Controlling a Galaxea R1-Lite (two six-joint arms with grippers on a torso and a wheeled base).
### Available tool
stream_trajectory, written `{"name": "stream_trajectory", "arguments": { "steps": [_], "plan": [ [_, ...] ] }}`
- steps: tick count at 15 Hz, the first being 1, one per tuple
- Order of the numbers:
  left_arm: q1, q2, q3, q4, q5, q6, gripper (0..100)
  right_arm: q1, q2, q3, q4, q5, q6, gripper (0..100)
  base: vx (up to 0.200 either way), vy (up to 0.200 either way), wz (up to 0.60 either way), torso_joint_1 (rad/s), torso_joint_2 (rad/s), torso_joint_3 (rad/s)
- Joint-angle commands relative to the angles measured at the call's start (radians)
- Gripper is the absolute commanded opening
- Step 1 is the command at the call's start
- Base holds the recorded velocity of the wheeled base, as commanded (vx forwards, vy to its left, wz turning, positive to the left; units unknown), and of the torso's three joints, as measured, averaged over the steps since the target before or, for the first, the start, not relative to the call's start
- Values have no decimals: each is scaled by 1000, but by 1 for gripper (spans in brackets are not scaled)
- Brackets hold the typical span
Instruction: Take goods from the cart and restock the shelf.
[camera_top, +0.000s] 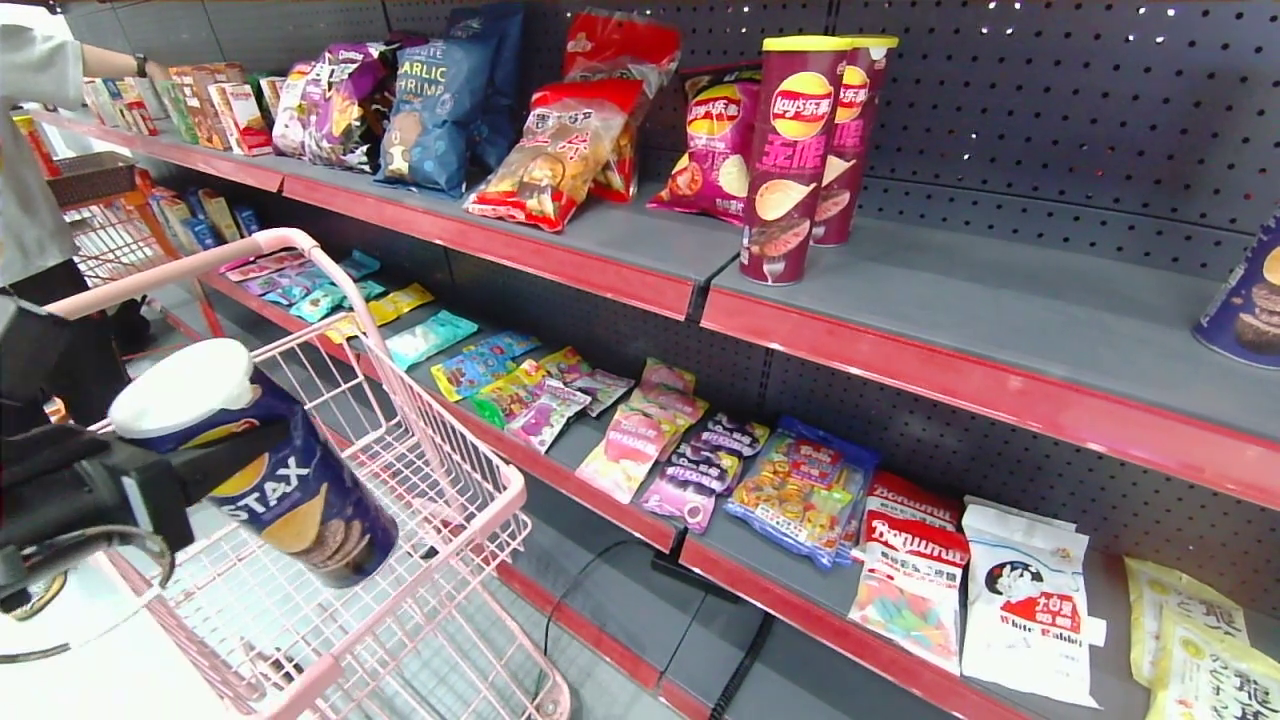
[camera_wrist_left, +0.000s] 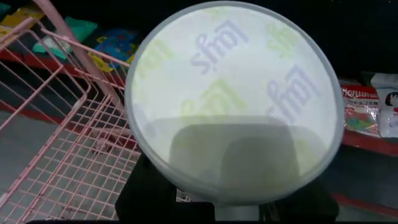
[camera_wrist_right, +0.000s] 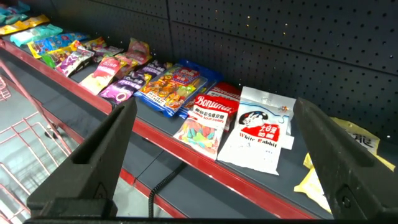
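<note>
Looking at the left gripper first: its black fingers are clamped on the lid end of a blue chips can, so it's definitely pinching that can. The can is tilted, with its white lid up and toward the robot. It's held in the air over the pink cart, and the bottom end hangs above the wire basket, not sitting in it as far as I can tell. The left wrist camera gets that lid pretty much face on.

The right gripper is spread wide with nothing between the fingers, hanging in front of the lower shelf. Past it are flat candy packs: a red bag touching a white pouch, and a blue multicolour pack right beside the red one.

On the upper shelf, two magenta chips cans stand upright, one just behind the other. Snack bags lean to their left, and another blue can sits at the far right edge.
</note>
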Motion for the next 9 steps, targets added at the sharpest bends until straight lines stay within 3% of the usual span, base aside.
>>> {"name": "stream_trajectory", "arguments": {
  "steps": [1,4,9],
  "plan": [
    [1,-226,-21,108,42,2,0,0,1,0,0,0,-1,100,0,0,0,0,0,0],
    [1,-266,-20,104,175,0,0,0,1,0,0,0,-1,100,0,0,0,20,-63,-38],
    [1,-358,0,113,194,6,0,0,1,0,0,0,-1,100,0,0,0,164,-456,-291]
  ]
}}
